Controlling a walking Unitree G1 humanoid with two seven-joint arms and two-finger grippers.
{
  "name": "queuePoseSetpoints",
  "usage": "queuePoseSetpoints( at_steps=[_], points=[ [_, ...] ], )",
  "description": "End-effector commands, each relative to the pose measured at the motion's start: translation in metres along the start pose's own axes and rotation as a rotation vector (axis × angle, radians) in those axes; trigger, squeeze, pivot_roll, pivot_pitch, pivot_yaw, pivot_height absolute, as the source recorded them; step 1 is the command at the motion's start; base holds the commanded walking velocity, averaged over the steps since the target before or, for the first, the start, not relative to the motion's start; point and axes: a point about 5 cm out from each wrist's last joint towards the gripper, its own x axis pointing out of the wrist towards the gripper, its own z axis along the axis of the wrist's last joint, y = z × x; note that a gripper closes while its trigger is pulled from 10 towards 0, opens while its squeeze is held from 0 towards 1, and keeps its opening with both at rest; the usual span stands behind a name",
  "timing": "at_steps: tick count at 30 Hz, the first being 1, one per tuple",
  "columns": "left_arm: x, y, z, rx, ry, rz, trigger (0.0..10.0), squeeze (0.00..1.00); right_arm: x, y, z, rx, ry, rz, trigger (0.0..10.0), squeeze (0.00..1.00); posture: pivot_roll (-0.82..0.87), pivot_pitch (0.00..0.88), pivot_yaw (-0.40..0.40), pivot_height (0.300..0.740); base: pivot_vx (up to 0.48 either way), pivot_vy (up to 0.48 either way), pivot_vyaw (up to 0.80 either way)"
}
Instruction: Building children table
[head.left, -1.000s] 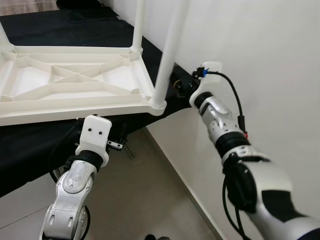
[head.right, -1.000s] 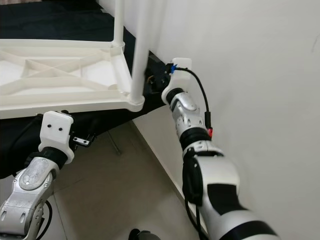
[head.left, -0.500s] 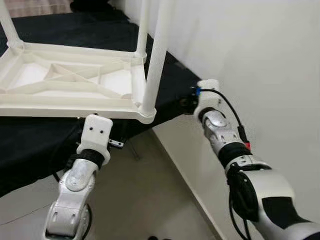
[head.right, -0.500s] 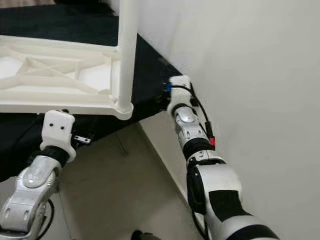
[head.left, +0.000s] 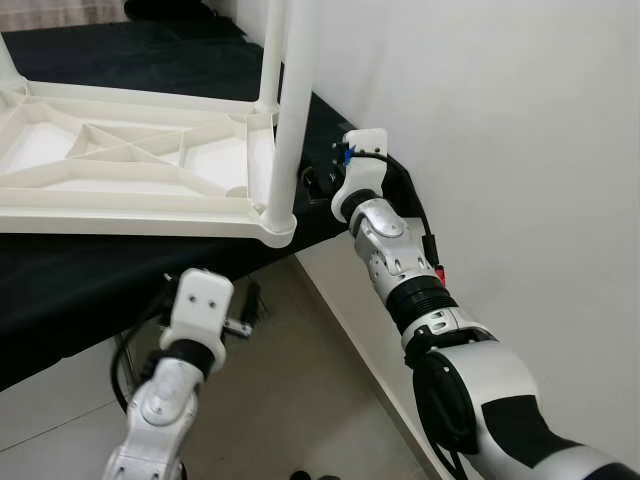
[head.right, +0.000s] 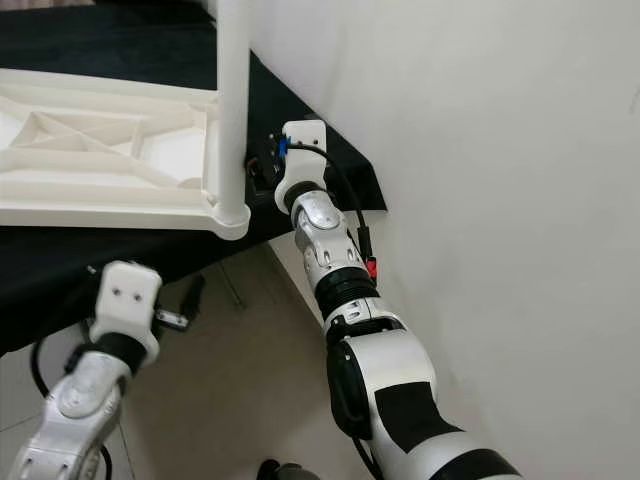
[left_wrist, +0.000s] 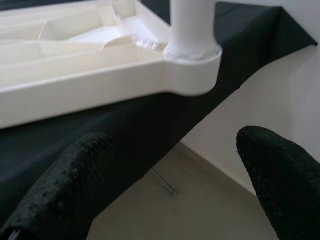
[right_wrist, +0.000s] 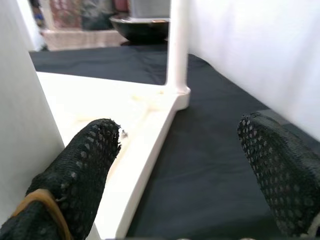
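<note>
Our right gripper (right_wrist: 180, 165) hangs with its two black fingers (right_wrist: 80, 170) spread wide over the white upturned table (right_wrist: 100, 107), one leg (right_wrist: 178, 45) upright ahead, black cloth (right_wrist: 200, 150) beneath.

This looks like a room in a home. A plain white wall (head.left: 520, 130) stands on one side. The floor (head.left: 290, 400) has big pale beige tiles with thin lines between them. A wide black cloth (head.left: 90, 275) covers a low flat thing, maybe a bed or a low table, and hangs over its edge. A small white plastic children's table (head.left: 130, 175) lies upside down on the cloth, with its round white legs (head.left: 283, 100) pointing up. Far back there is a dark round bowl (right_wrist: 145, 27) and something with colourful patterns (right_wrist: 67, 12), too blurry to tell.
</note>
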Motion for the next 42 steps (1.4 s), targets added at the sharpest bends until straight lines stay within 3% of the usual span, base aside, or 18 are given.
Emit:
queuePoseSetpoints(
  at_steps=[1, 3, 4, 6, 8, 10, 13, 14, 15, 17, 19, 20, 23, 29, 32, 35, 41, 42],
  points=[
    [-0.001, -0.003, 0.002, -0.002, -0.011, -0.005, 10.0, 0.00, 0.001, 0.007, 0.005, -0.008, -0.034, 0.048, 10.0, 0.00, 0.12, 0.117, -0.196, 0.740, 0.000, 0.000, 0.00],
    [-0.003, 0.000, -0.001, -0.004, -0.003, 0.006, 10.0, 0.00, -0.022, 0.055, 0.004, 0.054, -0.062, 0.500, 10.0, 0.00, 0.11, 0.123, -0.201, 0.740, 0.000, 0.000, 0.00],
    [-0.003, 0.000, -0.001, -0.004, -0.003, 0.006, 10.0, 0.00, -0.022, 0.055, 0.004, 0.054, -0.062, 0.500, 10.0, 0.00, 0.11, 0.123, -0.201, 0.740, 0.000, 0.000, 0.00],
    [-0.004, 0.000, -0.003, -0.011, 0.003, -0.002, 10.0, 0.00, -0.046, 0.082, 0.006, 0.103, -0.074, 0.737, 10.0, 0.00, 0.11, 0.126, -0.198, 0.740, 0.000, 0.000, 0.00],
    [-0.004, 0.000, -0.003, -0.011, 0.003, -0.002, 10.0, 0.00, -0.046, 0.082, 0.006, 0.103, -0.074, 0.737, 10.0, 0.00, 0.11, 0.126, -0.198, 0.740, 0.000, 0.000, 0.00],
    [-0.004, -0.005, -0.005, -0.029, 0.004, -0.024, 10.0, 0.00, -0.055, 0.085, 0.015, 0.206, -0.082, 0.782, 10.0, 0.00, 0.10, 0.128, -0.191, 0.740, 0.000, 0.000, 0.00],
    [-0.003, -0.012, -0.003, -0.047, -0.006, -0.053, 10.0, 0.00, -0.062, 0.083, 0.019, 0.255, -0.088, 0.822, 10.0, 0.00, 0.10, 0.125, -0.191, 0.740, 0.000, 0.000, 0.00],
    [-0.003, -0.014, 0.000, -0.050, -0.020, -0.058, 10.0, 0.00, -0.054, 0.071, 0.009, 0.214, -0.050, 0.710, 10.0, 0.00, 0.10, 0.129, -0.189, 0.740, 0.000, 0.000, 0.00],
    [-0.003, -0.014, 0.000, -0.050, -0.020, -0.058, 10.0, 0.00, -0.054, 0.071, 0.009, 0.214, -0.050, 0.710, 10.0, 0.00, 0.10, 0.129, -0.189, 0.740, 0.000, 0.000, 0.00],
    [-0.003, -0.017, 0.003, -0.047, -0.036, -0.063, 10.0, 0.00, -0.042, 0.044, -0.012, 0.078, 0.010, 0.510, 10.0, 0.00, 0.10, 0.131, -0.187, 0.740, 0.000, 0.000, 0.00],
    [-0.003, -0.017, 0.003, -0.047, -0.036, -0.063, 10.0, 0.00, -0.042, 0.044, -0.012, 0.078, 0.010, 0.510, 10.0, 0.00, 0.10, 0.131, -0.187, 0.740, 0.000, 0.000, 0.00],
    [-0.004, -0.018, 0.003, -0.042, -0.036, -0.063, 10.0, 0.00, -0.040, 0.030, -0.021, 0.040, 0.046, 0.417, 10.0, 0.00, 0.10, 0.131, -0.188, 0.740, 0.000, 0.000, 0.00],
    [-0.005, -0.013, 0.003, 0.006, -0.029, -0.007, 10.0, 0.00, -0.048, 0.000, -0.032, 0.073, 0.119, 0.292, 10.0, 0.00, 0.11, 0.139, -0.188, 0.740, 0.000, 0.000, 0.00],
    [-0.007, -0.004, 0.004, 0.080, -0.029, 0.079, 10.0, 0.00, -0.053, -0.011, -0.036, 0.095, 0.145, 0.236, 10.0, 0.00, 0.11, 0.139, -0.186, 0.740, 0.000, 0.000, 0.00],
    [-0.019, 0.013, 0.005, 0.181, -0.010, 0.256, 10.0, 0.00, -0.059, -0.029, -0.049, 0.095, 0.201, 0.136, 10.0, 0.00, 0.12, 0.133, -0.180, 0.740, 0.000, 0.000, 0.00],
    [-0.030, 0.021, 0.005, 0.223, 0.010, 0.346, 10.0, 0.00, -0.061, -0.037, -0.058, 0.095, 0.231, 0.112, 10.0, 0.00, 0.13, 0.122, -0.186, 0.740, 0.000, 0.000, 0.00],
    [-0.039, 0.023, 0.004, 0.236, 0.039, 0.376, 10.0, 0.00, -0.061, -0.041, -0.064, 0.079, 0.244, 0.101, 10.0, 0.00, 0.13, 0.116, -0.188, 0.740, 0.000, 0.000, 0.00],
    [-0.042, 0.017, 0.002, 0.213, 0.057, 0.317, 10.0, 0.00, -0.062, -0.045, -0.066, 0.053, 0.253, 0.092, 10.0, 0.00, 0.14, 0.108, -0.194, 0.740, 0.000, 0.000, 0.00]
  ],
)
